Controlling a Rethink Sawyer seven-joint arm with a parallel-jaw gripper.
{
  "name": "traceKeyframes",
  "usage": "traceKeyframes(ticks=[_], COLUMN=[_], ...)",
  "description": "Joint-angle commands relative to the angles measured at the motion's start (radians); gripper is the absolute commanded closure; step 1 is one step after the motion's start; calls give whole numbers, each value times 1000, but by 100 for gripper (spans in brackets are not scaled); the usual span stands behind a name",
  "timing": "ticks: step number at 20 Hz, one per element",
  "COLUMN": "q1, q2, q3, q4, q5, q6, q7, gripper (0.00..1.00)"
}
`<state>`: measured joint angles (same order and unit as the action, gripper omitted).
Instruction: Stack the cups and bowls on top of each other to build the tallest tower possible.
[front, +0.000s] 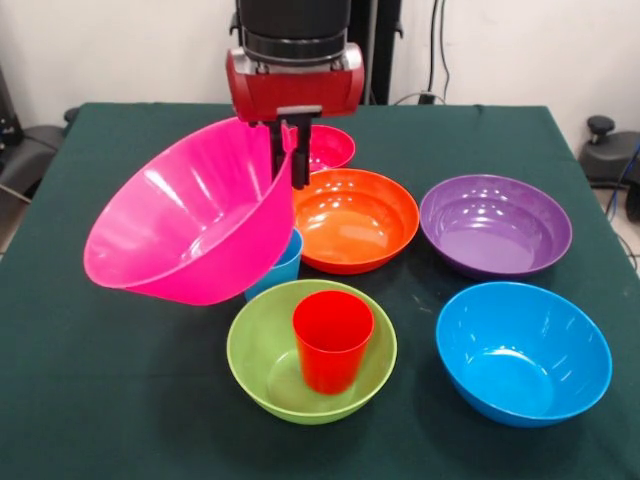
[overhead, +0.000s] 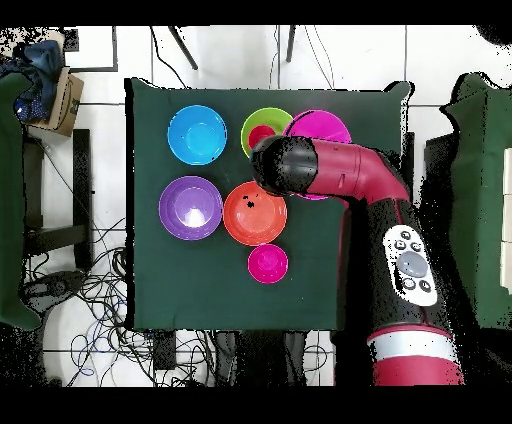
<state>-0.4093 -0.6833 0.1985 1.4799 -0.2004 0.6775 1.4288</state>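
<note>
One bowl was up: I had the hot pink bowl (front: 195, 215) lifted and tilted.
Gripper (front: 289, 150) jaws pinched its rim above the light blue cup (front: 280, 268); next I needed to level it onto something.

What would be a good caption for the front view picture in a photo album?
Robot gripper lifts the tilted hot pink bowl by its rim above a table of colourful bowls, a red cup standing in the green one.
</note>
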Motion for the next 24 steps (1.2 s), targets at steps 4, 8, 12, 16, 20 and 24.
traceKeyframes(ticks=[4, 8, 12, 16, 20, 24], q1=[66, 76, 85, 81, 81, 88], q2=[83, 87, 81, 75, 73, 73], q3=[-29, -35, -37, -38, -38, -38], q4=[-34, -43, -53, -49, -46, -60], q5=[-22, -15, -2, 7, 12, 20], q6=[5, 7, 22, 27, 22, 34], q7=[159, 160, 160, 150, 146, 151], gripper=[100, 100, 100, 100, 100, 100])
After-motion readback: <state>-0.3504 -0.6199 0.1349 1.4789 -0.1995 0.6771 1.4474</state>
